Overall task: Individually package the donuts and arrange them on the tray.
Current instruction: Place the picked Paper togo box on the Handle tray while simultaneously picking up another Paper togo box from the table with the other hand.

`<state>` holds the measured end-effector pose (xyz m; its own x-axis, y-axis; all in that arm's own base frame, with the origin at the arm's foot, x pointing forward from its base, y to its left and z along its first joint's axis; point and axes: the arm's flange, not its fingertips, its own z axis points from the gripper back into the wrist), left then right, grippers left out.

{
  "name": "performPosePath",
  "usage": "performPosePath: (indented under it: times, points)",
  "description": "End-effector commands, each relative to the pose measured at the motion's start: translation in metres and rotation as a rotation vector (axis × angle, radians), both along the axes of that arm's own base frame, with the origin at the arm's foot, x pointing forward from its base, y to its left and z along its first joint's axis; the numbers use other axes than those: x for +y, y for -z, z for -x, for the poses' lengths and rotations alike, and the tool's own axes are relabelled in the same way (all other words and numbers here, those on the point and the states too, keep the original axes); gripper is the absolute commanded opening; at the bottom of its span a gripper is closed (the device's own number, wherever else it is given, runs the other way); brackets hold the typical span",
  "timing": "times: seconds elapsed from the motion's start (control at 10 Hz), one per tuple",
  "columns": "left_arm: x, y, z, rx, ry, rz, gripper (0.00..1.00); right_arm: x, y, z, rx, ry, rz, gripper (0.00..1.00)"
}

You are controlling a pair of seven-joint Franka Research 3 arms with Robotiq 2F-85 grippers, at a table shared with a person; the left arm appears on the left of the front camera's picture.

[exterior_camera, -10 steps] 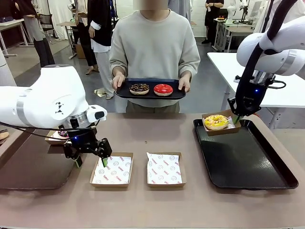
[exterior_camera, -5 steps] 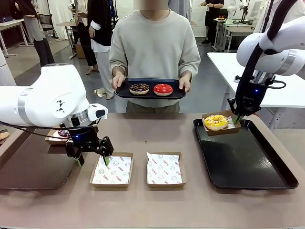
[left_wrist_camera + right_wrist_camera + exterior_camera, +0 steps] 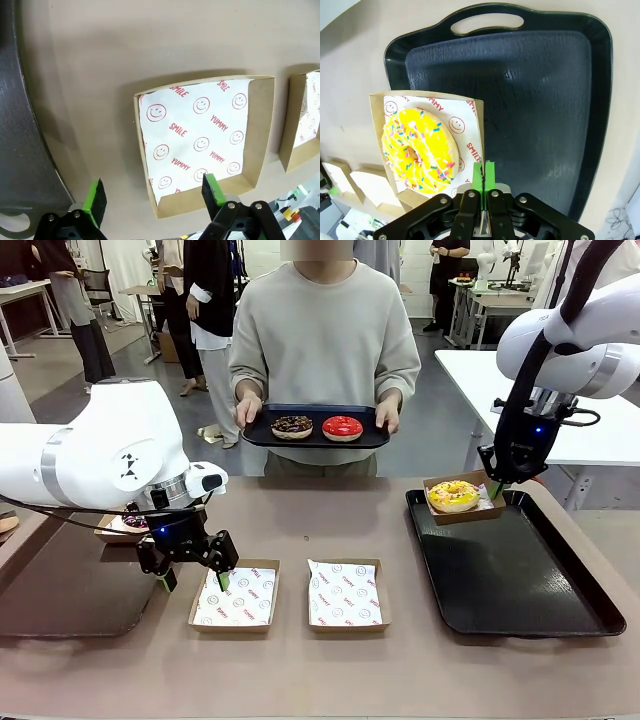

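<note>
Jaws wide apart, left gripper (image 3: 154, 197) straddles one wall of an empty box (image 3: 261, 135) near the desk's (image 3: 400, 660) front edge, apparently without touching it. Shut tight, right gripper (image 3: 483, 172) pinches the side wall of the yellow donut's (image 3: 417, 150) box (image 3: 376, 115) at the black tray's (image 3: 545, 100) far left corner. On the person's tray (image 3: 262, 437) lie the red donut (image 3: 342, 427) and sprinkled donut (image 3: 292, 425).

Bright, even indoor light falls from overhead. The front view is sharp throughout; the left arm (image 3: 110, 455) throws a soft, wide shadow on the table (image 3: 300, 660). In the left wrist view the empty box (image 3: 260, 125) casts a faint shadow toward the upper frame, and lines bow near the left edge. In the right wrist view the donut box (image 3: 377, 120) is crisp, while the black tray (image 3: 545, 100) shows a dull sheen and bulging, curved sides.
</note>
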<state>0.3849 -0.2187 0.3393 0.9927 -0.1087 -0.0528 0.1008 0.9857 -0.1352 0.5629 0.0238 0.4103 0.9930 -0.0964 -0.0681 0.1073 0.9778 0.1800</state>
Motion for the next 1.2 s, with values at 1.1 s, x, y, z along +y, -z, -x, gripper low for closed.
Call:
performPosePath:
  times: [1.1]
  points:
    - [-0.032, -0.003, 0.009, 0.012, 0.032, -0.198, 1.00, -0.038, 0.008, -0.017, 0.025, -0.016, 0.079, 0.01]
